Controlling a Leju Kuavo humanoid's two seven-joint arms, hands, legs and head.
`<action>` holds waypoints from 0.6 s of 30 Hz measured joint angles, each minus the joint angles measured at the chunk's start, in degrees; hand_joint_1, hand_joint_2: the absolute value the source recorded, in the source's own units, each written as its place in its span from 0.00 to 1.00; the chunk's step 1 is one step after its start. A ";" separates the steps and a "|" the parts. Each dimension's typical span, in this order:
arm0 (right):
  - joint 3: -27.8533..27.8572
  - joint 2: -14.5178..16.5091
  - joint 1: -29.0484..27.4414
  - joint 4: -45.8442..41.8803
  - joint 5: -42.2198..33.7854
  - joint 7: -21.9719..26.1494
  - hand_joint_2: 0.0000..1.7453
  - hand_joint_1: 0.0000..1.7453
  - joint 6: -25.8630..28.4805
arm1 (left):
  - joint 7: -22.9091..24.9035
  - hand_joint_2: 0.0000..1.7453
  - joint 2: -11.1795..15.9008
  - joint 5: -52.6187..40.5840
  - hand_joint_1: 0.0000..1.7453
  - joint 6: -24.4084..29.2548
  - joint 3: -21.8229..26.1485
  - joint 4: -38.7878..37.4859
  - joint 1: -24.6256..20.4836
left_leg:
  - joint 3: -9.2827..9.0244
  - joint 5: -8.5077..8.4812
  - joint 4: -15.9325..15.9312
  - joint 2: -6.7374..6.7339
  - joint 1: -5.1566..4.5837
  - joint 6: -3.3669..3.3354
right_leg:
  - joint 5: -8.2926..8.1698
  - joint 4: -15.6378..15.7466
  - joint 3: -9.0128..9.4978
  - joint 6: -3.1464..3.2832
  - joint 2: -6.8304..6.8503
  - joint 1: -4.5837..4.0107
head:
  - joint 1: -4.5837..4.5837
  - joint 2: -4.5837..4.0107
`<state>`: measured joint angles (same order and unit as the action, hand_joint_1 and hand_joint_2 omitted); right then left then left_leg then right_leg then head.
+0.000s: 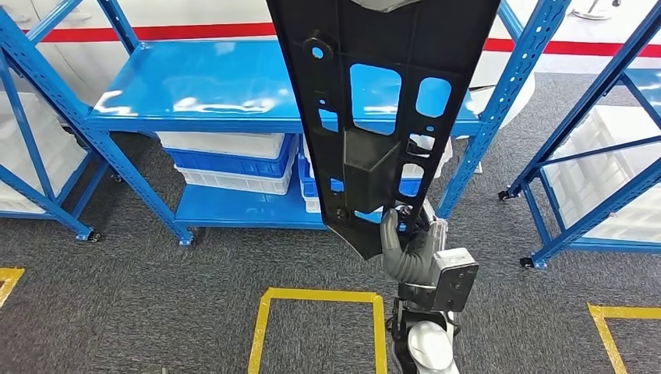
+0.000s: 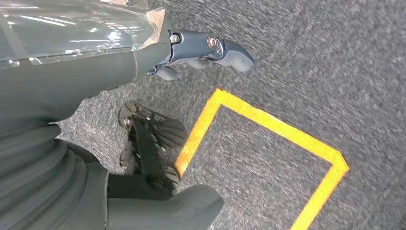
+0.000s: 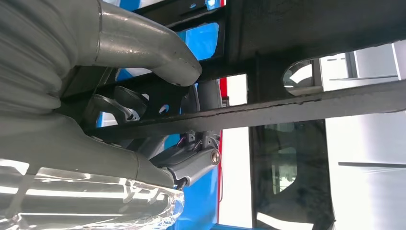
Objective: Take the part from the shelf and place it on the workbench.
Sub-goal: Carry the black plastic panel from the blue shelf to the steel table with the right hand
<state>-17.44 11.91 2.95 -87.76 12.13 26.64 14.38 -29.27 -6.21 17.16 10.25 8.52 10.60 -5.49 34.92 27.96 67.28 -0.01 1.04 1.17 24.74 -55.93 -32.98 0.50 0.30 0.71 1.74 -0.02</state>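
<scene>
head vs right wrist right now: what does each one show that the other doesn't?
Head view alone: the blue shelf with white and blue crates beneath it, the grey carpet and the yellow floor marking. Right wrist view alone: close up, the thumb lying across the part's rib. Both: the black part, perforated with cut-outs, gripped at its lower end by the right robot hand.

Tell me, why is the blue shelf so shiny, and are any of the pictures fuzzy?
Head view: ceiling lights bounce off the blue shelf as white glare patches, while the black part held by the right hand stays dark and sharp. Left wrist view: the carpet looks smeared. Right wrist view: the background is washed out bright behind the part.
</scene>
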 joint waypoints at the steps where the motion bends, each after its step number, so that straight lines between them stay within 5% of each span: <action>1: 0.11 0.06 -0.02 -0.07 0.00 0.00 1.00 1.00 0.00 | -0.01 1.00 -0.01 0.00 0.00 -0.01 0.00 0.08 -0.14 | -3.22 0.10 -4.35 0.09 -0.02 -0.21 | -0.26 -0.42 -0.57 -0.30 0.00 -0.08 | -0.02 0.00; 3: 0.32 0.16 -0.04 -0.21 0.03 0.01 1.00 1.00 -0.01 | -0.01 1.00 -0.04 0.00 0.00 -0.08 0.00 0.23 -0.46 | -6.80 1.35 -9.81 0.26 -0.32 -0.80 | -0.89 -0.86 -1.13 -1.07 0.12 -0.20 | -0.09 0.00; 6: 0.59 0.25 -0.09 -0.26 0.19 0.03 1.00 1.00 -0.14 | 0.09 1.00 -0.15 -0.01 0.00 -0.14 0.01 0.26 -0.59 | -6.29 0.45 -11.04 0.00 -0.65 -2.44 | -1.51 -1.02 -1.89 -2.20 0.19 -0.26 | -0.19 0.00; 8: 0.80 0.27 -0.13 -0.27 0.43 0.05 1.00 1.00 -0.39 | 0.26 1.00 -0.24 -0.18 0.00 -0.09 0.02 0.29 -0.72 | -4.97 -1.10 -11.49 -0.35 -0.54 -3.65 | 1.60 -4.11 -3.61 -1.92 0.03 -0.33 | -0.41 0.00; 10: 1.03 0.26 -0.20 -0.28 0.83 0.10 1.00 1.00 -0.67 | 0.46 1.00 -0.27 -0.34 0.00 -0.20 0.02 0.36 -0.86 | -3.22 -2.57 -11.45 -0.49 -0.64 -4.17 | 6.88 -11.19 -5.75 -1.29 -0.06 -0.22 | -0.66 0.00; 12: 1.26 0.24 -0.37 -0.28 1.30 0.15 1.00 1.00 -0.80 | 0.66 1.00 -0.28 -0.35 0.00 -0.47 0.02 0.39 -0.93 | -1.23 -4.04 -11.32 -0.58 -0.76 -4.19 | 8.84 -17.24 -6.34 -1.83 -0.08 -0.15 | -0.73 0.00; 13: 1.34 0.23 -0.45 -0.32 1.48 0.16 1.00 1.00 -0.81 | 0.75 1.00 -0.28 -0.35 0.00 -0.57 0.02 0.40 -0.96 | -0.26 -4.74 -11.24 -0.62 -0.82 -4.11 | 8.07 -17.90 -5.47 -2.42 -0.09 -0.14 | -0.74 0.00; 15: 1.48 0.23 -0.52 -0.52 1.64 0.15 1.00 1.00 -0.81 | 0.92 1.00 -0.27 -0.35 0.00 -0.64 0.02 0.45 -1.09 | 1.44 -6.04 -11.02 -0.61 -0.89 -3.80 | 5.54 -13.00 -0.74 -3.16 -0.08 -0.14 | -0.74 0.00; 17: 1.57 0.33 -0.43 -1.01 1.71 0.11 1.00 1.00 -0.81 | 1.11 1.00 -0.26 -0.35 0.00 -0.67 0.02 0.63 -1.30 | 2.61 -7.31 -10.81 -0.54 -1.06 -3.28 | 5.58 -3.62 5.95 -2.69 -0.12 -0.41 | -0.69 0.00; 18: 1.62 0.40 -0.41 -1.28 1.74 0.08 1.00 1.00 -0.81 | 1.22 1.00 -0.25 -0.35 0.00 -0.76 0.02 0.71 -1.42 | 2.87 -8.01 -10.92 -0.51 -1.12 -3.00 | 6.04 -0.33 7.86 -2.34 -0.18 -0.59 | -0.64 0.00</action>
<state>-15.82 12.31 2.54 -89.05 13.87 26.72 13.57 -28.05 -6.46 16.81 9.49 8.55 11.31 -6.91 37.78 19.95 56.36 -0.52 -0.08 -1.83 30.78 -56.26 -25.12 -1.84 0.12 0.12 1.11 -0.02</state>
